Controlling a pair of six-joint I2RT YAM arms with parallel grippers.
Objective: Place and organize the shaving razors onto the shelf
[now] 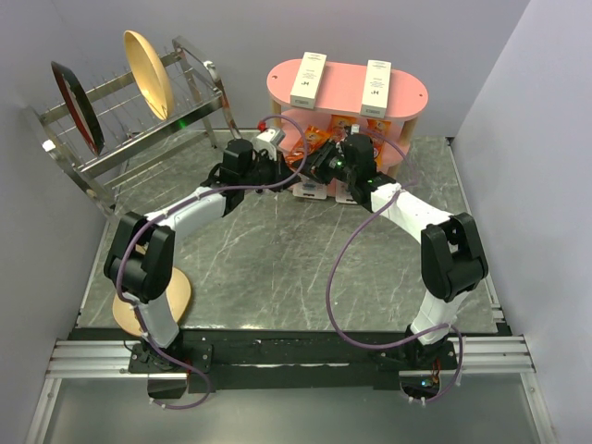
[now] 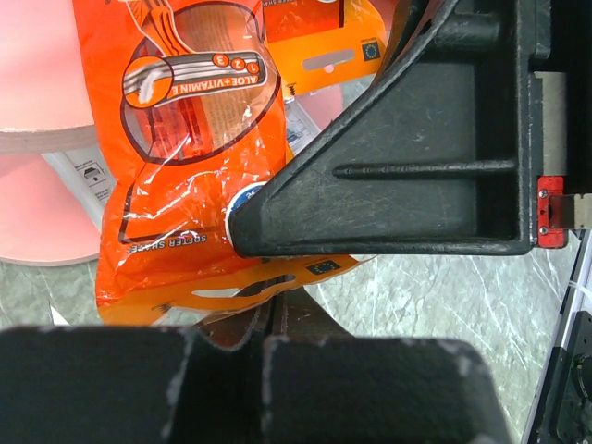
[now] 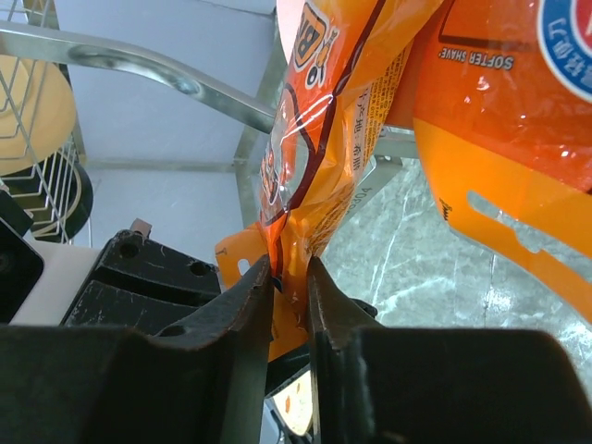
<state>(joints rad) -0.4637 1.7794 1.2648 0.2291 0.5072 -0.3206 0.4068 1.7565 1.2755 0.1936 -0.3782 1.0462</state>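
Note:
Two orange foil razor packs printed "softer shave" hang in front of the pink shelf [image 1: 347, 85]. My right gripper [image 3: 289, 277] is shut on the lower end of one pack [image 3: 324, 120]. The other pack [image 3: 499, 111] hangs just to its right. In the left wrist view my left gripper [image 2: 273, 310] is shut, and the hang tab of an orange pack [image 2: 185, 139] lies across its tips; whether it is pinched does not show. Both grippers meet at the shelf's lower tiers [image 1: 310, 159]. Two flat white card packs [image 1: 310, 190] lie on the shelf's bottom tier below them.
Two white oblong boxes [image 1: 308, 79] stand on the shelf's top board. A wire dish rack [image 1: 129, 120] with a yellow plate [image 1: 148, 74] and a dark plate [image 1: 76, 106] fills the back left. A wooden disc [image 1: 176, 296] lies by the left arm's base.

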